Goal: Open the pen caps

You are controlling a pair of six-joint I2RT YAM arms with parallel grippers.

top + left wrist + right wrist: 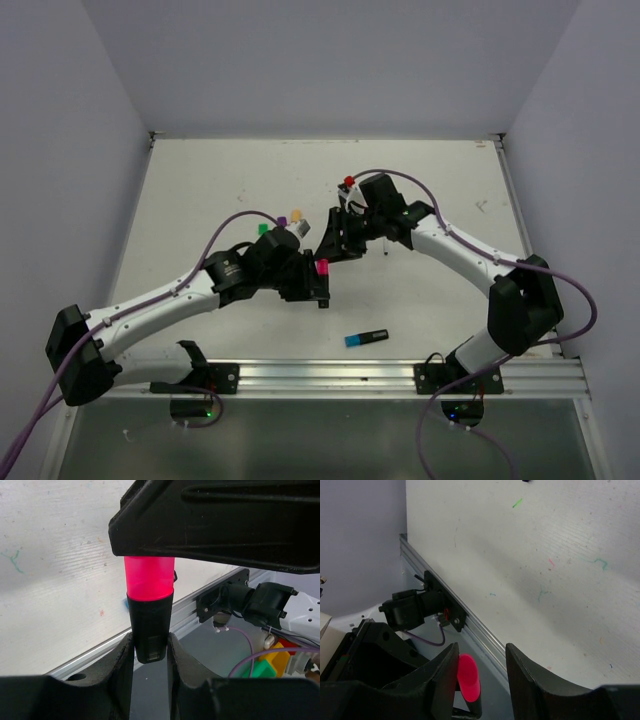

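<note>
Enclosing pale walls (330, 60), ink-flecked white table (230, 190).

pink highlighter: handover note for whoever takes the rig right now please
Hands: left hand shut on the black barrel; right hand open, fingers either side of the pink cap, not pinching yet.
Done: nothing on this pen; the pink cap sits on the barrel.
Left: pinch the cap, pull it off. A blue-capped highlighter lies capped on the table; a red cap and green cap by the arms, too small to judge.
</note>
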